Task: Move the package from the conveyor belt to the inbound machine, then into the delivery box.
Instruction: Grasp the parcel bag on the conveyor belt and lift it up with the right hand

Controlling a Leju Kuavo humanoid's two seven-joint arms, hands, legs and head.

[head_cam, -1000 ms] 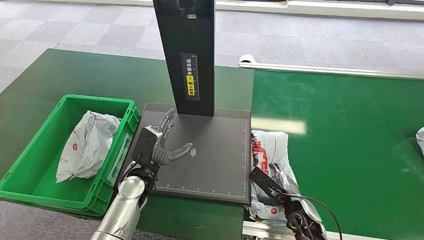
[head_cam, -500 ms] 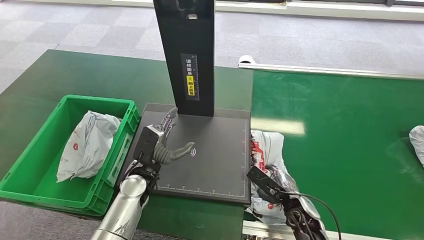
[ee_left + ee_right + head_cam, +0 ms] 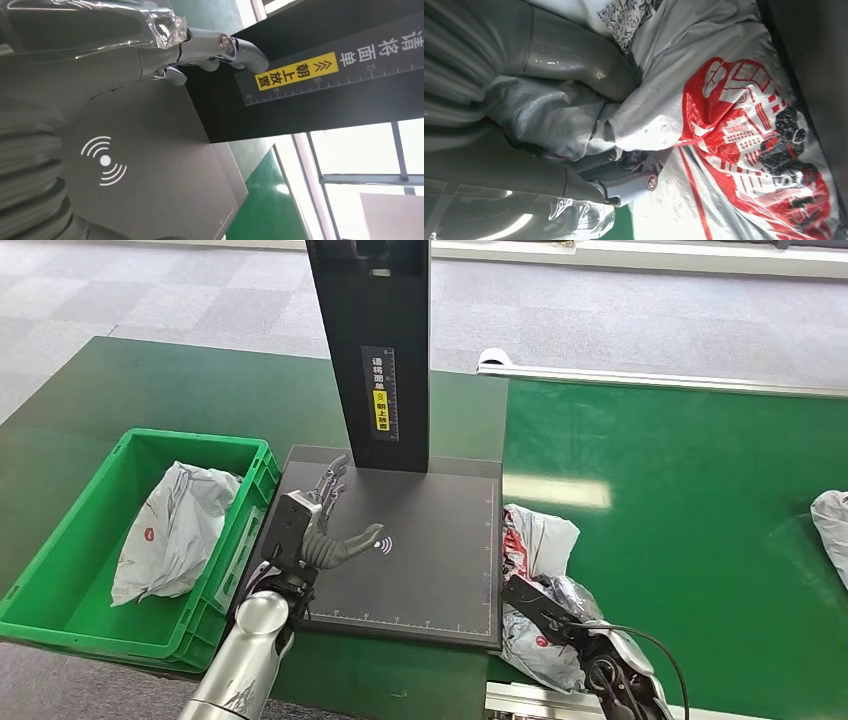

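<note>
nearby, right hand (image 3: 560, 612) fingers pinching grey package (image 3: 540, 540) on green conveyor belt (image 3: 700, 500), left hand (image 3: 315, 530) fingers spread over black inbound machine (image 3: 430, 550)

Left arm reaches forward on the left side, left hand (image 3: 318, 532) held up with fingers (image 3: 240, 47) spread and thumb sticking out to the right, holding nothing. Right arm comes in low at near right, right hand (image 3: 556, 606) with fingers (image 3: 624, 182) and thumb (image 3: 574, 57) curled, gripping crumpled grey plastic.
</note>
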